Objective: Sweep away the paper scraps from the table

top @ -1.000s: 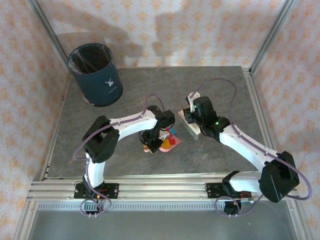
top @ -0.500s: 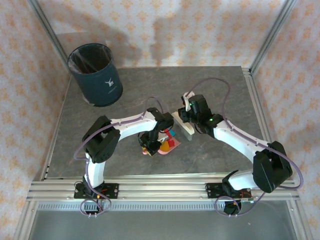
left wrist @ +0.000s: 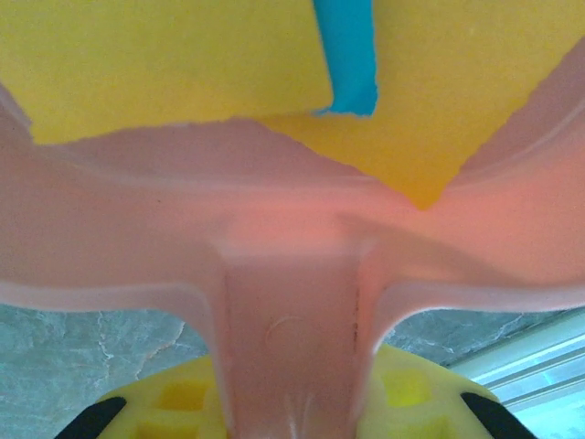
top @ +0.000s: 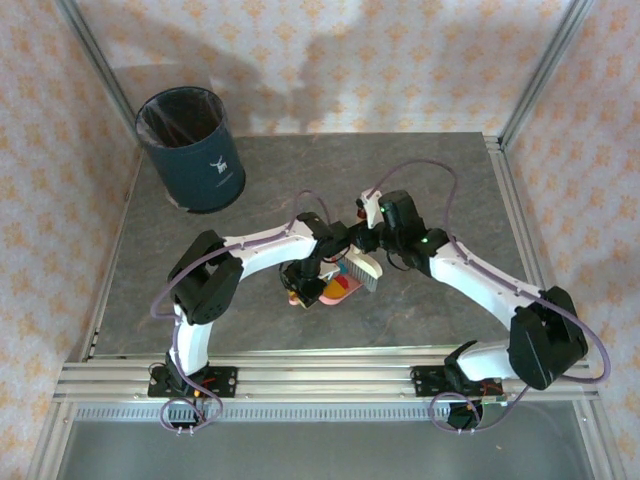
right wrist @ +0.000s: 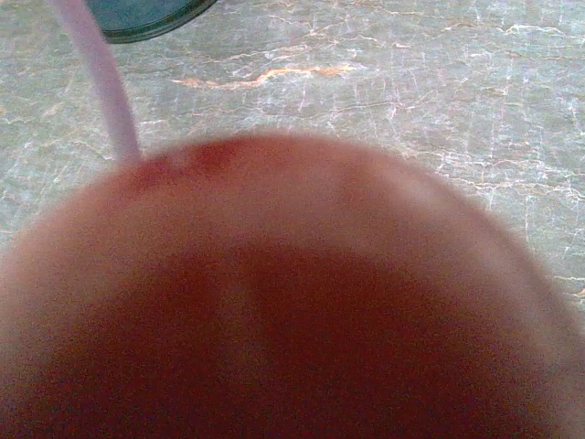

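A pink dustpan lies on the table near the middle. My left gripper is shut on its handle, which runs between the yellow fingers. Paper scraps in red, orange-yellow and teal lie in the pan. The left wrist view shows orange-yellow paper scraps and a teal one on the pan floor. My right gripper is shut on a pale brush, whose bristles sit at the pan's mouth. The brush's blurred red-brown handle end hides the right fingers.
A dark blue bin with a clear liner stands at the table's far left corner, its base edge showing in the right wrist view. Silver rails edge the table. A purple cable hangs by the brush.
My right gripper has swung the brush left, from beside the scraps to the dustpan's mouth. The scraps now lie further inside the pan. The left gripper has barely moved.
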Robot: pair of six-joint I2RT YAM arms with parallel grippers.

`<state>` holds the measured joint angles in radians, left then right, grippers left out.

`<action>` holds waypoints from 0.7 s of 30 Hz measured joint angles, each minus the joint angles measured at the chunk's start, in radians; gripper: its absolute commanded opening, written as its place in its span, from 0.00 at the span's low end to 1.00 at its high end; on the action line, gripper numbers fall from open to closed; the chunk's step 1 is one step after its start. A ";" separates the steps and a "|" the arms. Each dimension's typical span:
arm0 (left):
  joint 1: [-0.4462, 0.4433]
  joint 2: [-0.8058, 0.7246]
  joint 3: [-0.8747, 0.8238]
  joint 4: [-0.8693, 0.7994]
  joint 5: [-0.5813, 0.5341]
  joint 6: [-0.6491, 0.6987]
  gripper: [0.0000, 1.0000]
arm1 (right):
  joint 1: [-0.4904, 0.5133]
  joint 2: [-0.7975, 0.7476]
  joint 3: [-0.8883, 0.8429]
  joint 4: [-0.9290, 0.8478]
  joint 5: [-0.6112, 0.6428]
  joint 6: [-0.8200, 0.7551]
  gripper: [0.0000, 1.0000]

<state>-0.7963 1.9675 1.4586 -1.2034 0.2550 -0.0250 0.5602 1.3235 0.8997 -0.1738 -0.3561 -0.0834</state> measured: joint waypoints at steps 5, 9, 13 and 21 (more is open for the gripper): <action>0.000 0.003 0.014 0.000 -0.008 0.000 0.00 | 0.000 -0.048 0.000 -0.036 -0.015 -0.007 0.00; 0.000 0.003 0.027 0.000 -0.010 0.000 0.00 | 0.000 -0.069 0.000 -0.061 0.010 -0.011 0.00; 0.000 0.003 0.027 0.000 -0.010 0.001 0.00 | 0.000 -0.086 -0.003 -0.072 0.085 -0.010 0.00; 0.000 0.003 0.017 0.008 -0.008 0.005 0.00 | 0.000 -0.114 -0.048 -0.039 0.245 0.029 0.00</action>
<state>-0.7963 1.9709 1.4757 -1.1950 0.2466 -0.0204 0.5602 1.2098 0.8520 -0.2127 -0.1116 -0.0547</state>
